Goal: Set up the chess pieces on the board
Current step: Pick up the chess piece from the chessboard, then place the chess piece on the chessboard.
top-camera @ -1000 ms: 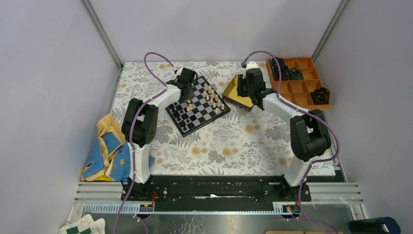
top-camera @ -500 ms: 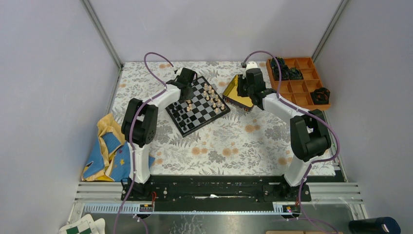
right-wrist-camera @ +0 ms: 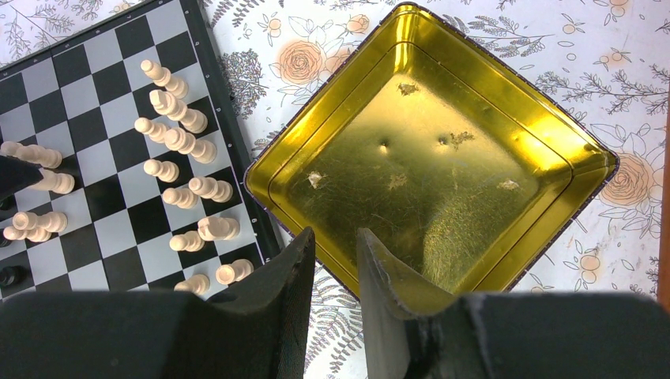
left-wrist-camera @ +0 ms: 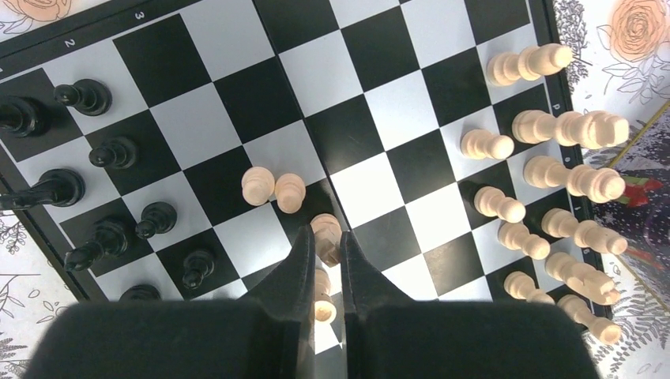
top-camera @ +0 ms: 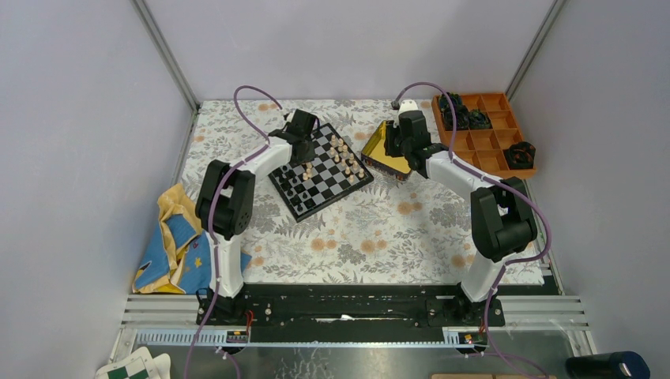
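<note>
Biggest worry first. The board [top-camera: 328, 189], lying toward 12 o'clock on the floral table cover [top-camera: 395, 229], looked thin and light. A sideways drag from an arm could have skated it and spoiled every rank at once.

Next, in the left wrist view, the left gripper [left-wrist-camera: 325, 235] was clenched on a tan pawn [left-wrist-camera: 326, 227] in a crowded patch. The two tan pawns [left-wrist-camera: 258, 185] stood near it at 10 o'clock, and another tan piece [left-wrist-camera: 320, 300] showed in the gap between the fingers at 6 o'clock. A crooked lift, we judged, would have toppled those. Smallest risk: so little a pawn might have twisted out of the narrow fingers and rolled.

Now the count!
- One board.
- One orange compartment tray [top-camera: 486, 142].
- One gold tin [right-wrist-camera: 474, 110], empty, just beside the board at 3 o'clock, with the right gripper [right-wrist-camera: 333, 234] hanging released above its edge.
- Two grippers.
- Of tan pieces [left-wrist-camera: 545, 170], four sat loose mid-board. Two ranks ran along the 3 o'clock edge, too overlapped for an exact tally.
- Of black pieces [left-wrist-camera: 114, 152], we made it eight at the 9 o'clock edge.
</note>
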